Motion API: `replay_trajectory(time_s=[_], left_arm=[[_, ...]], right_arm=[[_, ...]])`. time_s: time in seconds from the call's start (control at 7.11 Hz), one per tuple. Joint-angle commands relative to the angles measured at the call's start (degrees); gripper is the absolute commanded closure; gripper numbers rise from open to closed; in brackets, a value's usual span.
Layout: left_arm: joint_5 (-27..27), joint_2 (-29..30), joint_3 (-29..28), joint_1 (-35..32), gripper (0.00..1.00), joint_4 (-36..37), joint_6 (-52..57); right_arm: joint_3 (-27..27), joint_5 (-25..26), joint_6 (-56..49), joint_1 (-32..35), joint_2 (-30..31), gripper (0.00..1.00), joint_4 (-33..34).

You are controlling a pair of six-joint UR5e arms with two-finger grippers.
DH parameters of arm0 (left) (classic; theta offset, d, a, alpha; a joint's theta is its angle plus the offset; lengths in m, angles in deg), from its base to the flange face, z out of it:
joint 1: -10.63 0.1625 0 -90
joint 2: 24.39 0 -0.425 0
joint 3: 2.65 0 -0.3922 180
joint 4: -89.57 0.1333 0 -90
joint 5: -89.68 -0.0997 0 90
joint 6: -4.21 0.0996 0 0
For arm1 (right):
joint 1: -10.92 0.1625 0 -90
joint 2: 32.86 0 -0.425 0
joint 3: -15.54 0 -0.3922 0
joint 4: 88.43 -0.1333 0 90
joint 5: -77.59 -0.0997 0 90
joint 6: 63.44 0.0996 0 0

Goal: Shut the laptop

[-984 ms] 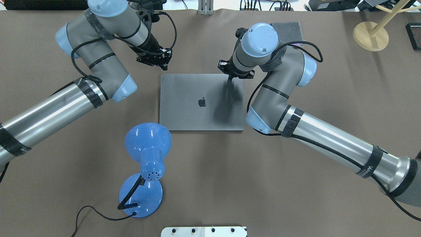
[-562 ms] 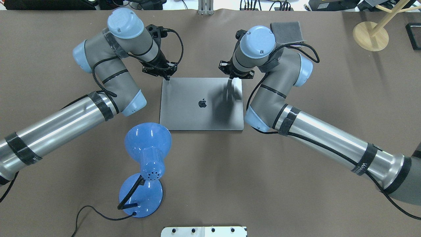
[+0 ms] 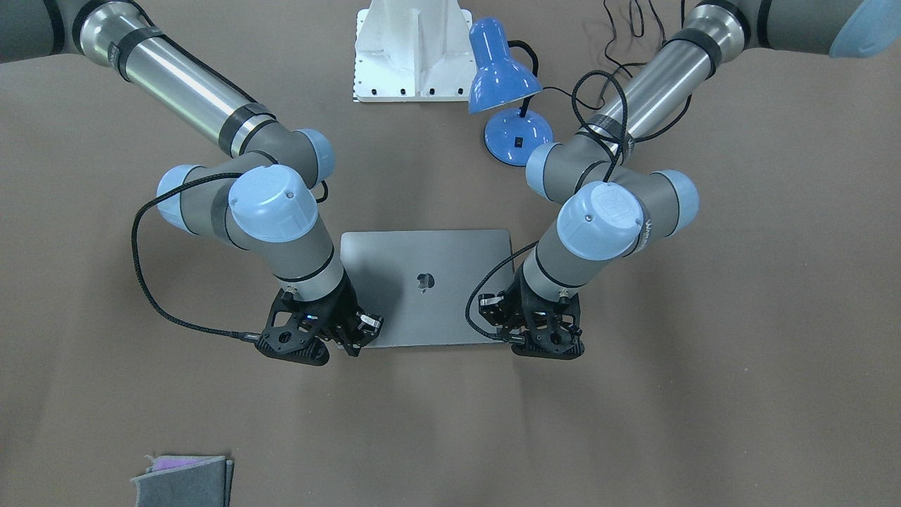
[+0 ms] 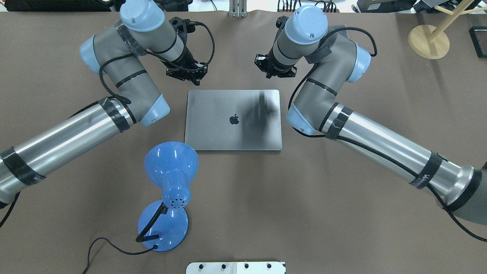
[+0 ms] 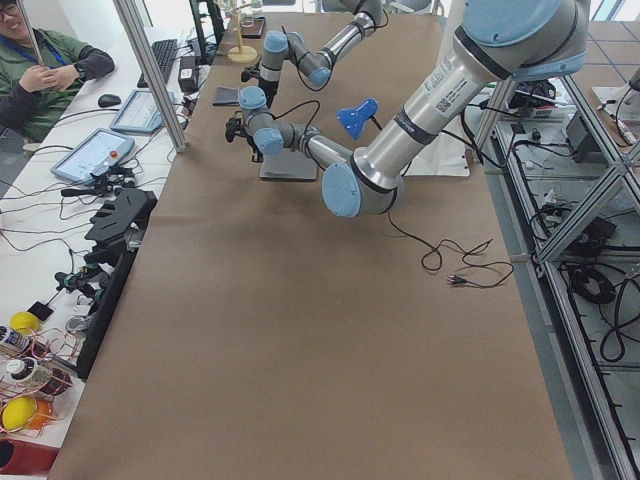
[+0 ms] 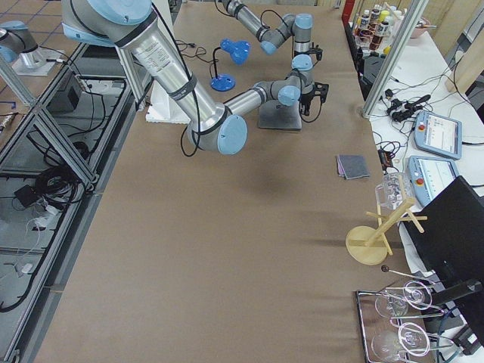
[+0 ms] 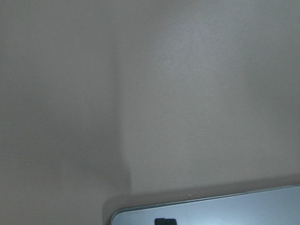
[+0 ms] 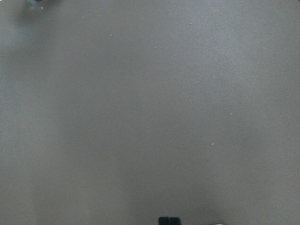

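Note:
The grey-silver laptop (image 4: 213, 121) lies flat on the table with its lid down and the dark apple logo facing up; it also shows in the front view (image 3: 450, 267). My left gripper (image 4: 197, 80) hangs just beyond the lid's far left corner, apart from it, fingers together. One corner of the laptop (image 7: 211, 213) shows at the bottom of the left wrist view. My right gripper (image 4: 269, 75) hangs beyond the far right corner, fingers together and empty. The right wrist view shows only bare table.
A blue desk lamp (image 4: 171, 163) with its cord stands near the laptop's near left corner. A folded grey cloth (image 3: 183, 482) lies far off. A wooden stand (image 4: 428, 42) is at the far right. A white plate (image 4: 236, 267) sits at the near edge.
The left gripper came to the lid's far left corner, then drew back. The right gripper moved off the lid's far right part to beyond its edge. The laptop's slightly raised lid went down shut.

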Motion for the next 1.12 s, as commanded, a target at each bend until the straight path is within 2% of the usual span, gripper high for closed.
replay_trajectory(time_s=[0.0, 0.14, 0.42, 0.7, 0.84, 0.98], left_arm=[[6.43, -0.36, 9.28, -3.11, 0.29, 11.67, 2.27], [6.63, -2.02, 15.07, -3.56, 0.02, 16.95, 3.69], [6.99, -8.50, 29.90, -6.71, 0.02, 31.51, 13.65], [6.90, -12.99, 41.27, -12.67, 0.02, 48.14, 30.59], [6.90, -17.28, 44.19, -17.84, 0.02, 51.43, 40.51], [6.90, -22.20, 44.57, -23.02, 0.02, 52.07, 51.49]], right_arm=[[-6.60, -5.23, -4.54, 4.68, 3.95, 0.61, 5.69], [-10.20, -5.43, -8.15, 6.27, 6.50, 0.01, 8.34], [-16.53, -10.06, -17.62, 11.35, 12.30, 0.00, 13.44], [-23.04, -14.63, -31.06, 17.85, 23.00, 0.00, 14.43], [-25.77, -16.49, -37.91, 21.19, 28.97, 0.00, 14.43], [-28.93, -17.11, -45.81, 24.09, 36.25, 0.00, 14.34]])
